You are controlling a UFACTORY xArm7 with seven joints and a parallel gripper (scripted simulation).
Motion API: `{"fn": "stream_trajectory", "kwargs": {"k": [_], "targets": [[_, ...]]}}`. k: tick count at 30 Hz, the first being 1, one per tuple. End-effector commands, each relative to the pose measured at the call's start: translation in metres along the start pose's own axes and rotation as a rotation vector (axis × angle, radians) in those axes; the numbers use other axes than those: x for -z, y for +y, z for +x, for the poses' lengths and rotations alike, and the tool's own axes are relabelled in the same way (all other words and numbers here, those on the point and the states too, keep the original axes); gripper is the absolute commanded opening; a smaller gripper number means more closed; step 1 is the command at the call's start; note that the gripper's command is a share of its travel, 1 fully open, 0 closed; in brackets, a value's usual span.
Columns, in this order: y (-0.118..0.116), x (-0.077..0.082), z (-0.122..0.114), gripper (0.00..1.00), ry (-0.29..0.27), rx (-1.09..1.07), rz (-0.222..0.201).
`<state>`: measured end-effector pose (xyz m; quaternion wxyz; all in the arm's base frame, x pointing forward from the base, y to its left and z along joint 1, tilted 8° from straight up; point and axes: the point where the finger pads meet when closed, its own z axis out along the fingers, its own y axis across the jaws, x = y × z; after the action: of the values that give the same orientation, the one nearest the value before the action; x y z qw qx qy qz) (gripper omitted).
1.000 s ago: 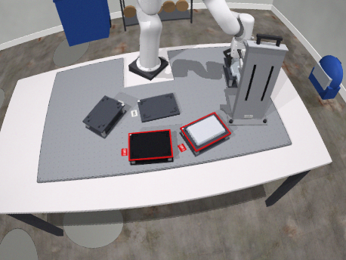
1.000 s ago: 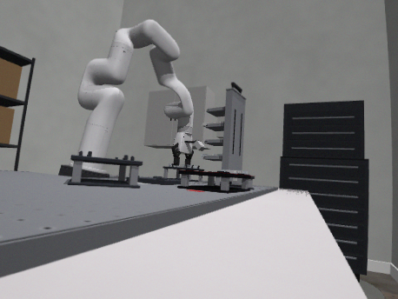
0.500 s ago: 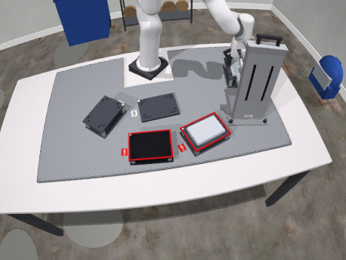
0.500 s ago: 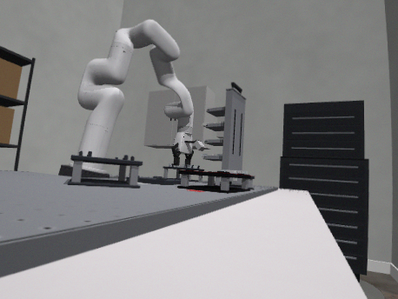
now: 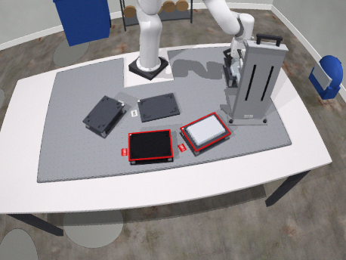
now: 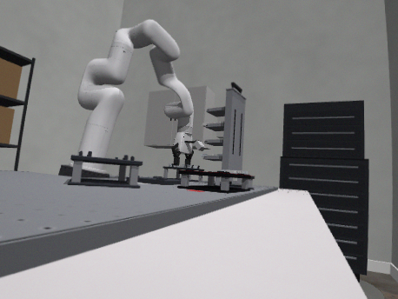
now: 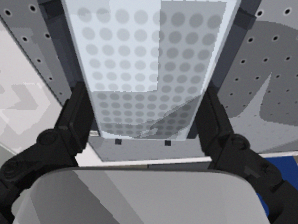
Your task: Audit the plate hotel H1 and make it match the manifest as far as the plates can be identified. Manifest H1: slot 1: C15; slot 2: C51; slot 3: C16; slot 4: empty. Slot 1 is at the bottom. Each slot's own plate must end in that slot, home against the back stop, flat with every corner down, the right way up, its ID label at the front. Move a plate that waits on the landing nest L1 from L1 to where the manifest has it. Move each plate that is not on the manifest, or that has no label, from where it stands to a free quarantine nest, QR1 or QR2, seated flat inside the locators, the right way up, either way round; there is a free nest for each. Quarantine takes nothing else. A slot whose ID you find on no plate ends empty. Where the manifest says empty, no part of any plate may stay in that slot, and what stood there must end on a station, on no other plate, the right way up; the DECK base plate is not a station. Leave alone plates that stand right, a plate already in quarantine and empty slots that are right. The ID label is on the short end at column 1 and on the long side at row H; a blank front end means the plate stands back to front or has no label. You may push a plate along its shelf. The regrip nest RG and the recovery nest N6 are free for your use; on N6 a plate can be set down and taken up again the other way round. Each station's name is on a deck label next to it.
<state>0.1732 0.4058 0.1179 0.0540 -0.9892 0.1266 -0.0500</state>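
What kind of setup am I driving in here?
Most likely a lab automation bench: a tall plate hotel with shelf slots, plate nests such as the red-framed one holding a white well plate, and the gripper closed on another well plate.

On the white desk [image 5: 45,196] lies a grey base plate [image 5: 75,166], carrying three dark nests [image 5: 103,114] [image 5: 157,106] and two red-framed nests: one is empty, the other holds a white plate [image 5: 205,129]. The grey plate hotel [image 5: 261,81] stands at the right, the arm [image 5: 227,17] reaching to its open side.
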Motion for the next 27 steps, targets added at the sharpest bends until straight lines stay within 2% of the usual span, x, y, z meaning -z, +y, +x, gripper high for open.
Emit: {"fn": "stream_trajectory", "kwargs": {"k": [1,11,27], "targets": [[-0.0015,0.0013,0.0001,0.0,0.0,0.0,0.004],[-0.0015,0.0013,0.0001,0.0,0.0,0.0,0.004],[-0.0015,0.0107,0.0001,0.0,0.0,0.0,0.004]]}}
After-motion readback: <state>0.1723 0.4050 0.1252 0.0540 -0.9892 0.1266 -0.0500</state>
